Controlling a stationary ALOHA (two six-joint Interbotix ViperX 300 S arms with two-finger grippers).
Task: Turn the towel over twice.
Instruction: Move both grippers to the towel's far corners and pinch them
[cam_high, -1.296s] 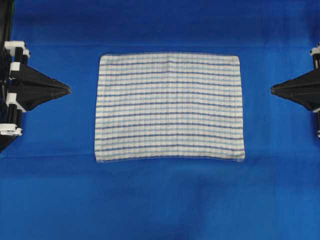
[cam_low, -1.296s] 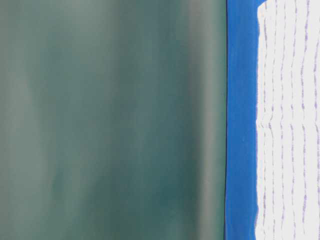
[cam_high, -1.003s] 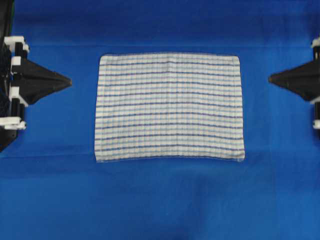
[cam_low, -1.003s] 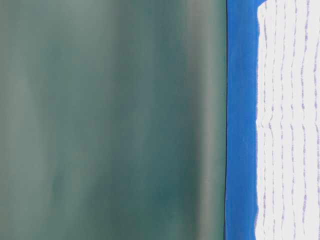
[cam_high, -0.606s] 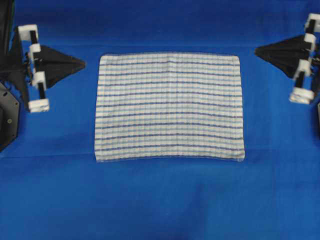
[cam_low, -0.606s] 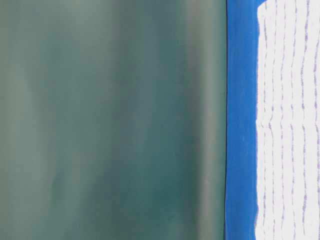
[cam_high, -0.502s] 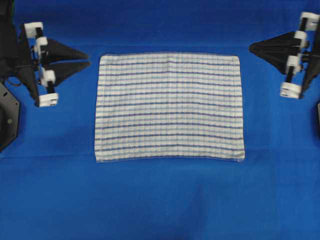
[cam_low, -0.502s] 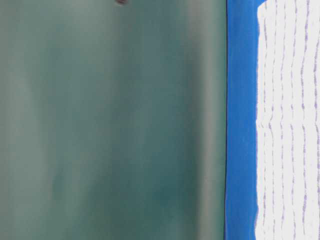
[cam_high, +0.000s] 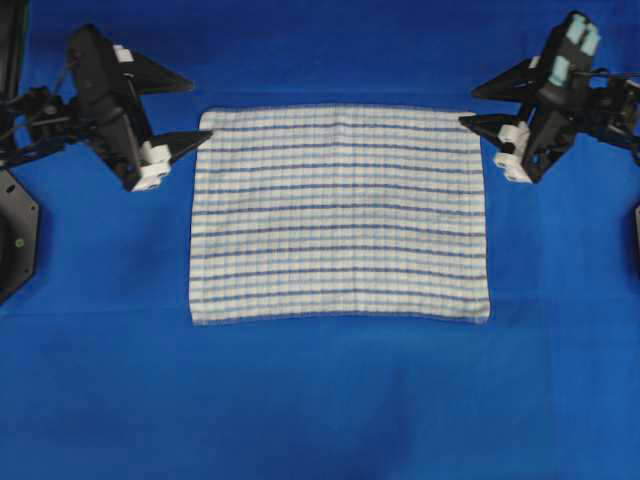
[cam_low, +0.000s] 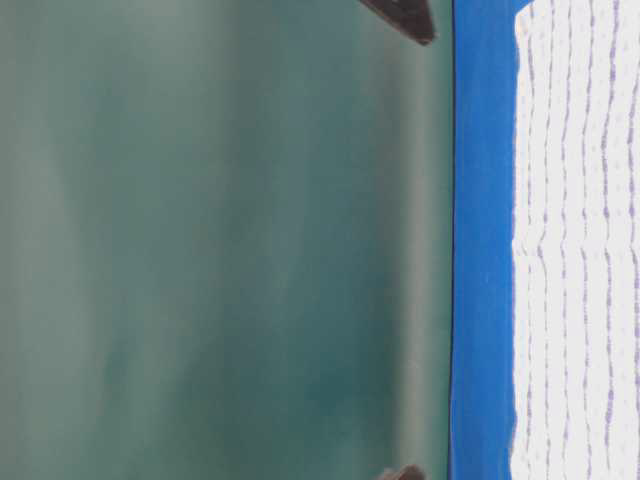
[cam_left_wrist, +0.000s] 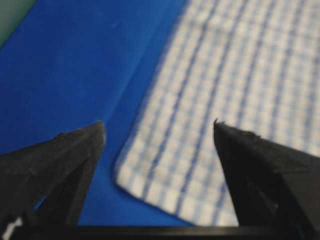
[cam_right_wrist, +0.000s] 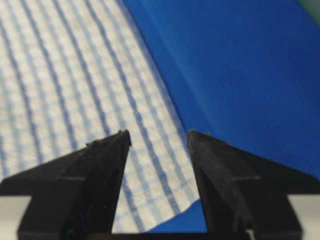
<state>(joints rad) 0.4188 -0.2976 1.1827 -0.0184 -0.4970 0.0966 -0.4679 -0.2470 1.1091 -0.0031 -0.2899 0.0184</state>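
The towel (cam_high: 340, 215) lies flat and spread out on the blue table covering, white with thin blue stripes. My left gripper (cam_high: 200, 111) is open and hovers at the towel's far left corner, one finger over the cloth and one over the blue cover. In the left wrist view that corner of the towel (cam_left_wrist: 210, 125) sits between the spread fingers of the left gripper (cam_left_wrist: 159, 124). My right gripper (cam_high: 468, 108) is open at the far right corner. In the right wrist view, the right gripper (cam_right_wrist: 159, 133) straddles that corner of the towel (cam_right_wrist: 75, 75). Nothing is held. The towel (cam_low: 580, 250) also lies flat in the table-level view.
The blue table covering (cam_high: 320, 400) stretches well beyond the towel on all sides. A black arm base (cam_high: 15, 240) stands at the left edge. A plain green backdrop (cam_low: 200, 240) rises behind the table.
Both grippers were shut at the table's sides. They have swung inward and toward the far edge, reaching the towel's far corners, and both have opened. The towel has not moved.
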